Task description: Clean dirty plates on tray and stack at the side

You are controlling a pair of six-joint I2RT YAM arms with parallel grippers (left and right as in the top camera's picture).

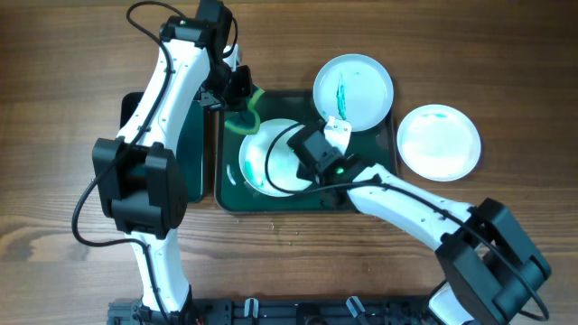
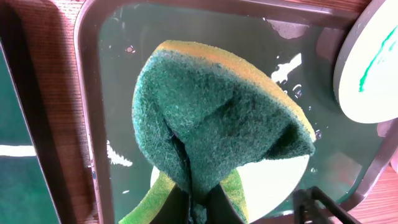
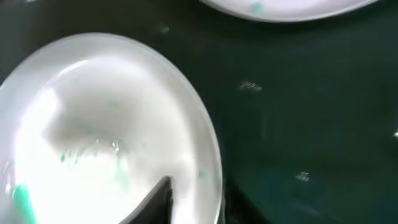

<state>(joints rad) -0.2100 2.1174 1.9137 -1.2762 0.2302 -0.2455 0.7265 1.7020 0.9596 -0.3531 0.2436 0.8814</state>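
Note:
One white plate point(image 1: 271, 161) point(image 3: 106, 124) lies in the large dark green tray point(image 1: 361, 200) point(image 3: 311, 124), which has water in it. My left gripper point(image 1: 237, 97) point(image 2: 199, 200) is shut on a folded green-and-yellow sponge point(image 1: 244, 117) point(image 2: 217, 118), held over the plate's far edge point(image 2: 273, 180). My right gripper point(image 1: 305, 155) point(image 3: 196, 194) stands open astride the plate's right rim, one finger over the plate and the other outside it. A second plate point(image 1: 353, 90) point(image 2: 373, 68), with a teal streak, rests on the tray's far right corner. The third plate point(image 1: 439, 142) lies on the table to the right.
A smaller dark green tray point(image 1: 194, 135) point(image 2: 12, 155) lies left of the large tray, partly under my left arm. The table is brown wood point(image 1: 54, 72). A black rail point(image 1: 271, 311) runs along the front edge.

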